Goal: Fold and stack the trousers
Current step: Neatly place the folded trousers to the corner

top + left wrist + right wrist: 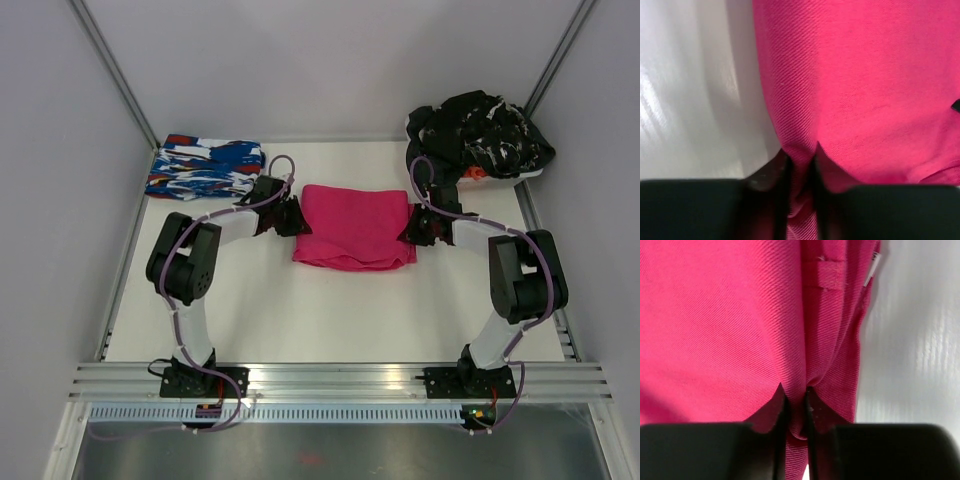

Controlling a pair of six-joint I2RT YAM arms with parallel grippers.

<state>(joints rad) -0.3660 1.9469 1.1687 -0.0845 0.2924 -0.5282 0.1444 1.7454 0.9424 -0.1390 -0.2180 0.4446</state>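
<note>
two wrist cameras sit so close that the trousers (355, 228) fill most of each frame and run off its edges, and the fingertips sink into the pink cloth until only their dark inner edges show. from above, the left gripper (292, 217) and the right gripper (412, 228) are small and dark against the cloth, and the gap between their fingers cannot be read there. a red-orange object (478, 172) peeks from under the black clothes (480, 135) heaped at the far right corner; what it is i cannot tell. the table (330, 310) is plain white, closed in by pale grey panels (330, 60) on three sides, with a metal rail (340, 378) along the near edge where the arm bases are bolted. the trousers lie folded into a rough rectangle at the middle of the table, between the two grippers and apart from the patterned garment (205, 166) folded at the far left corner. the wrist views give what the overhead one lacks: each gripper is nearly closed, pinching a ridge of pink cloth, the left at the trousers' left edge, the right at their right edge. only the right wrist view shows a belt loop (827, 272) and a small white tag (871, 270) near the cloth's edge; only the top view shows the other two garments.
</note>
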